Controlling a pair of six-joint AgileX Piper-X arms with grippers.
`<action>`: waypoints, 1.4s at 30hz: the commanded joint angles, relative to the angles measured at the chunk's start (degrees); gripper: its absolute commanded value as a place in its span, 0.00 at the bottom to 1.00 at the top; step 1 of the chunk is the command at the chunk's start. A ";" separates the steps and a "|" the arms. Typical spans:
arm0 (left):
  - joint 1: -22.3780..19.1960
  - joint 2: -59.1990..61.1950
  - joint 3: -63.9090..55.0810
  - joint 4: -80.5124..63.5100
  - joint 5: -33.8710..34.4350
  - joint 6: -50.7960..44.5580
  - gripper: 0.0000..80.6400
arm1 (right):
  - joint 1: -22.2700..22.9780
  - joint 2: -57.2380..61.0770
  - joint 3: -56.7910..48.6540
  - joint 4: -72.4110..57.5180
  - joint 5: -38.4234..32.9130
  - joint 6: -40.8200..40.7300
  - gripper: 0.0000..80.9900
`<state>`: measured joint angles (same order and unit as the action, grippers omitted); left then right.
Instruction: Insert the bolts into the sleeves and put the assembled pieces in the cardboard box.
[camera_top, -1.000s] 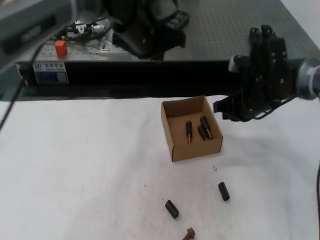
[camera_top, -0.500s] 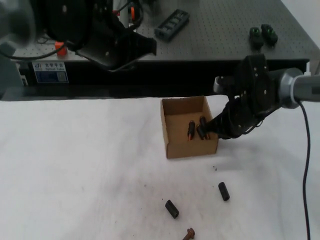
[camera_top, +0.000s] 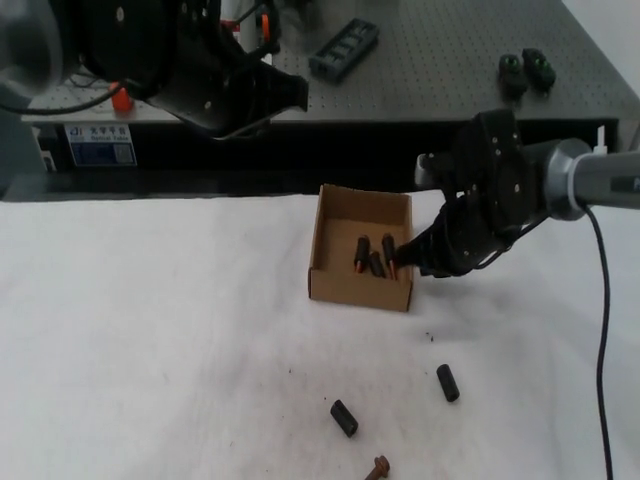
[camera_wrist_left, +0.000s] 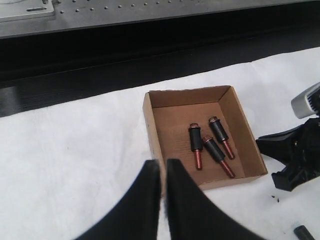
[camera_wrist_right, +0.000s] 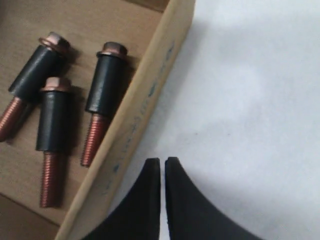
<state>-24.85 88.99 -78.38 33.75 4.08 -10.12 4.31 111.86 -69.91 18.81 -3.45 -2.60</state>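
The cardboard box (camera_top: 360, 288) sits mid-bench on the white cloth and holds three assembled bolt-and-sleeve pieces (camera_top: 377, 260). My right gripper (camera_top: 405, 260) is shut and empty, its tip low against the outside of the box's right wall (camera_wrist_right: 145, 105). In the right wrist view the three pieces (camera_wrist_right: 52, 125) lie just inside that wall, beside the shut fingertips (camera_wrist_right: 162, 162). My left gripper (camera_wrist_left: 163, 170) is shut and empty, held high behind and left of the box (camera_wrist_left: 152, 130). Two loose black sleeves (camera_top: 344, 417) (camera_top: 447, 382) and one loose bolt (camera_top: 378, 467) lie on the cloth in front.
A black rail (camera_top: 300, 140) and a perforated metal table (camera_top: 450, 50) with small parts run behind the cloth. The left arm's body (camera_top: 190, 70) hangs over that rail. White cloth spreads wide to the left of the box.
The right gripper came down to the box's right wall and pushed the box left, turning it slightly. The left arm swung in over the back rail.
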 joint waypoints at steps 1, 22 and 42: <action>0.17 -0.77 -0.10 0.06 -0.46 0.34 0.05 | -0.34 -0.18 -0.70 -1.63 0.08 0.41 0.02; 0.17 -0.77 -0.10 0.06 -0.46 0.34 0.05 | -0.17 4.38 -6.53 -9.57 -2.84 0.41 0.02; 0.17 -0.77 -0.10 0.06 -0.46 0.34 0.05 | 0.04 4.56 -6.53 -10.00 -3.20 2.92 0.02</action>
<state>-24.85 88.99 -78.38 34.00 4.08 -10.12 4.10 116.59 -75.72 10.03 -4.81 0.00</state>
